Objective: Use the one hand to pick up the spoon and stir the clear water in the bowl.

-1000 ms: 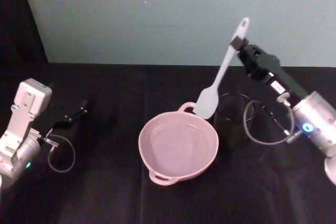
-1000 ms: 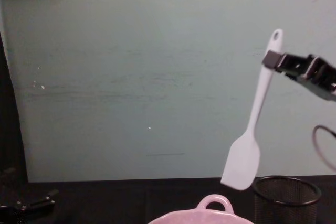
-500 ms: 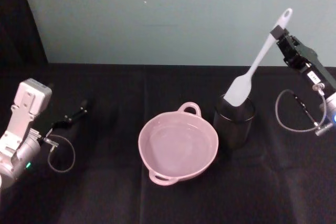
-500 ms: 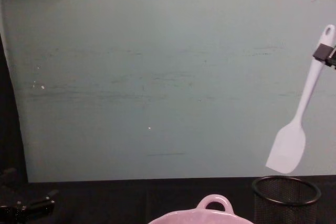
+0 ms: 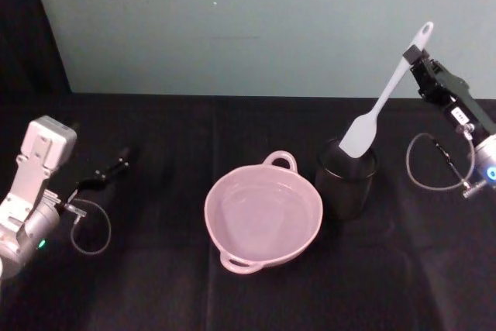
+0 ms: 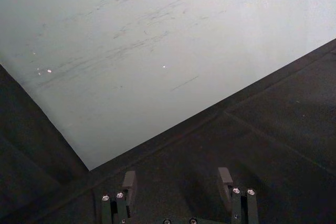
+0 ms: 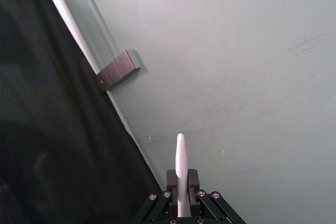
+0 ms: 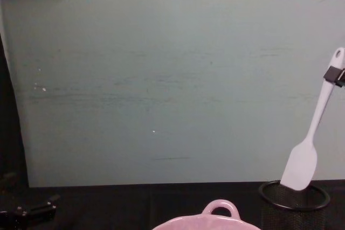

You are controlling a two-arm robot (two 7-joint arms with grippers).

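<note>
I have the right tool clamped on the upper handle of the white spatula, just below its oval hole, up at the right edge of the head view. The spatula hangs tilted, its paddle blade at the mouth of the black wire-mesh cup; in the chest view the blade tip sits just at the cup's rim at the lower right of the frame. The pale pink bowl sits in the lower centre of the head view, just left of the cup, with clear water in it and nothing dipped in.

I judge the spatula is being set into the cup, as it has come over from beside the bowl and is now moving lower. The next move calls for lowering the blade inside the rim, then releasing. If stirring is to come, I must carry it left over the bowl.

The left tool lies parked on the table at the left, its fingers spread wide and holding nothing.

Count: one spatula, one bowl, one mesh cup, two tools.
</note>
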